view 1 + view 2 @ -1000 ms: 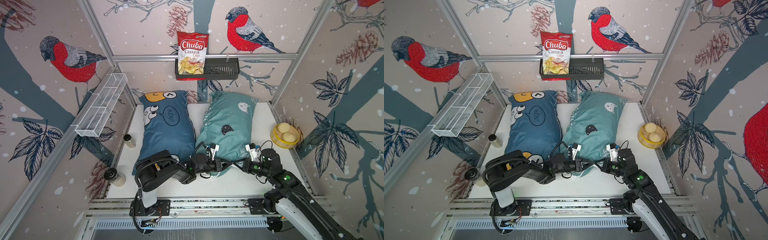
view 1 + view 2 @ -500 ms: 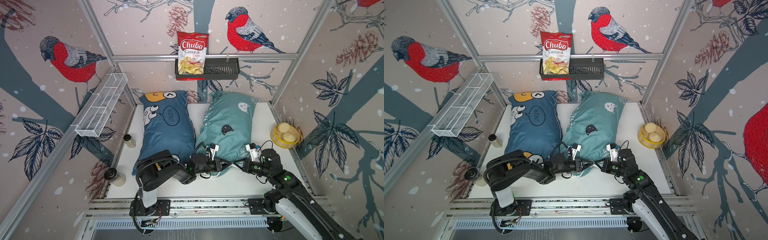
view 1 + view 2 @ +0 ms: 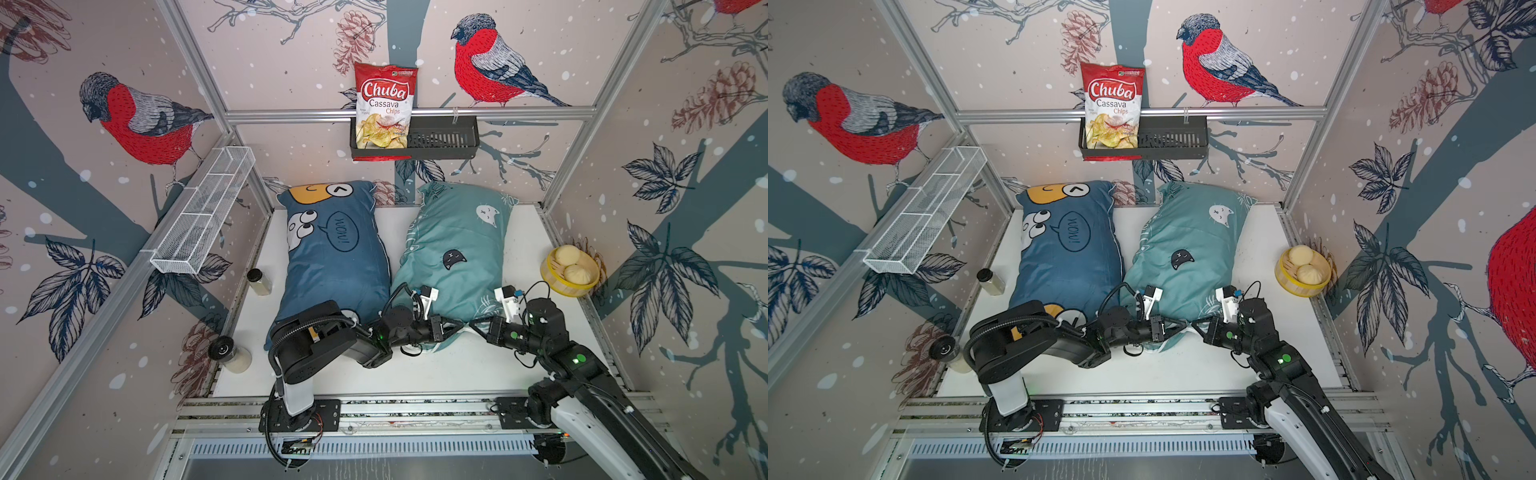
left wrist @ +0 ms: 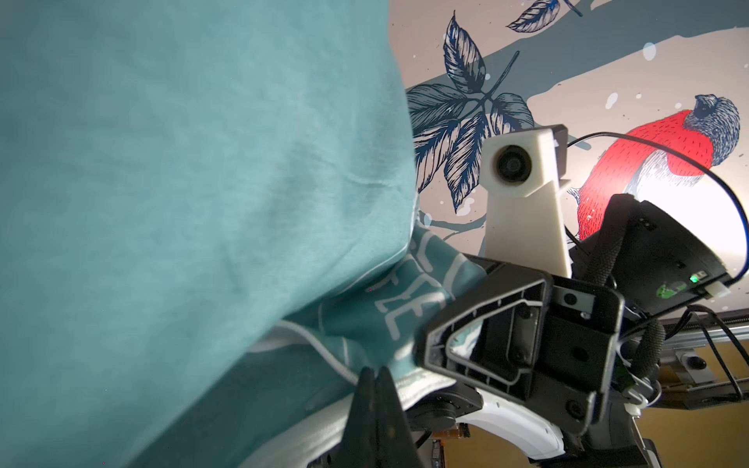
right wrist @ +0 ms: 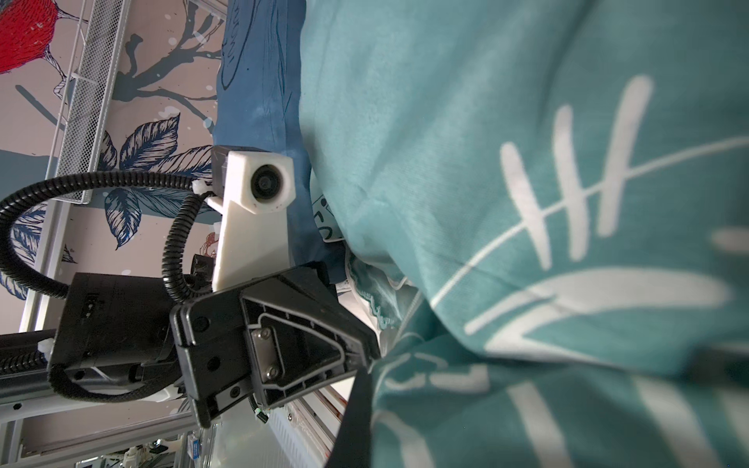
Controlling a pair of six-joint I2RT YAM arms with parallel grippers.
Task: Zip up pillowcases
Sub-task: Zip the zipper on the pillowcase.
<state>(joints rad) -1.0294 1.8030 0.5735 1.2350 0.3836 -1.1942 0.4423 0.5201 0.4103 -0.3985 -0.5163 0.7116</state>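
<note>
Bird-papered booth, white tabletop (image 3: 457, 370). Top views, both: dark blue cartoon-face fabric pillowcase (image 3: 336, 266) and teal cat-print fabric pillowcase (image 3: 453, 249) lying side by side, touching; my left fingers (image 3: 451, 326) and right fingers (image 3: 480, 325) at the teal one's near edge, tips close together. Left wrist view: my left fingers (image 4: 377, 405) pressed together, pinching the teal hem. Right wrist view: my right fingers (image 5: 356, 405) closed on teal cloth.

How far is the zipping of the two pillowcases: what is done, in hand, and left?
Done: no closed zip shows. In hand: the left gripper and right gripper are both shut on the near edge of the teal pillowcase. Left: closing that zip, then the blue pillowcase, not gripped, its near end hidden by the left arm.
</note>
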